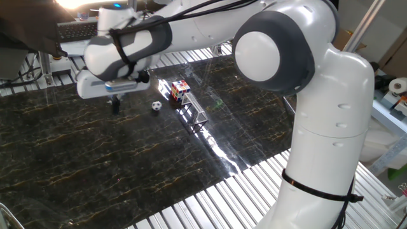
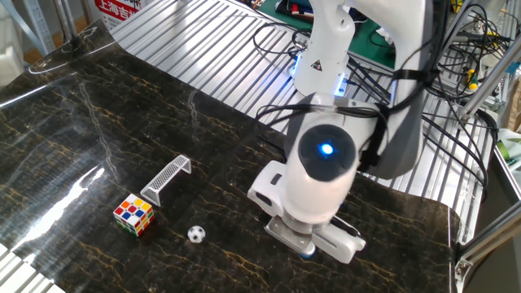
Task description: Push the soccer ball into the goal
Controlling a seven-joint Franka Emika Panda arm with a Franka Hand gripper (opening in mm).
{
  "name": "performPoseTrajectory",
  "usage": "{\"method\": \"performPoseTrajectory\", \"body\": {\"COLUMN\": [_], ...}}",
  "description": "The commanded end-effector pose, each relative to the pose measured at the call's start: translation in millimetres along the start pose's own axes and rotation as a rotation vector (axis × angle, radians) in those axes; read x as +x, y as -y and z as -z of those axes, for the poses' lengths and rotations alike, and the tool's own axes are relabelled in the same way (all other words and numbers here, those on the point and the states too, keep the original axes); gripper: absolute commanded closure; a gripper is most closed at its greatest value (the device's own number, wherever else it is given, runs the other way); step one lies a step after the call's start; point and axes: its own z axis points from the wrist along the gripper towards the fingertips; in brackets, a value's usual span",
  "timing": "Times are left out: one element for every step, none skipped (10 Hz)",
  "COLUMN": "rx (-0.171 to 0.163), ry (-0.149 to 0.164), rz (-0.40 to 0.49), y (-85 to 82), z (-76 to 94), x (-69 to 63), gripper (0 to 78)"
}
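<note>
The soccer ball (image 1: 156,106), tiny and white with black patches, lies on the dark marble tabletop (image 1: 95,165), left of the colourful cube (image 1: 180,90). The goal (image 1: 196,113), a small silvery frame, stands just in front of the cube. My gripper (image 1: 116,105) hangs low over the table to the left of the ball, apart from it, fingers together and empty. In the other fixed view the ball (image 2: 196,234) lies right of the cube (image 2: 133,215) and below the goal (image 2: 165,179). There the hand (image 2: 313,236) hides the fingers.
Ribbed metal panels (image 2: 203,49) border the marble top. Cables (image 2: 440,122) hang behind the arm's base. A keyboard (image 1: 89,28) sits beyond the table's far edge. A bright glare streak (image 1: 219,149) runs across the marble near the goal.
</note>
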Motion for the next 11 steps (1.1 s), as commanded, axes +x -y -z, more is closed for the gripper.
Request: {"method": "performPoseTrajectory", "body": {"rx": [0.01,0.009,0.006,0.002,-0.005,-0.015,-0.017,-0.018,-0.014,-0.014,-0.017], "ry": [0.008,0.018,0.028,0.04,0.044,0.051,0.061,0.068,0.09,0.09,0.091], "rz": [-0.008,-0.013,-0.018,-0.025,-0.026,-0.028,-0.037,-0.045,-0.067,-0.084,-0.097], "y": [-0.5,-0.5,-2.3,-3.2,-1.9,0.6,3.0,4.1,7.9,9.5,9.8], "z": [1.8,1.8,-2.7,-8.1,-11.0,-12.9,-13.2,-13.7,-17.3,-19.7,-21.6], "x": [-1.1,-1.1,-8.3,-22.7,-37.9,-54.8,-70.0,-76.1,-90.2,-95.5,-98.0], "gripper": [77.6,77.6,77.6,77.6,77.6,77.6,77.6,77.6,77.6,77.6,77.6]}}
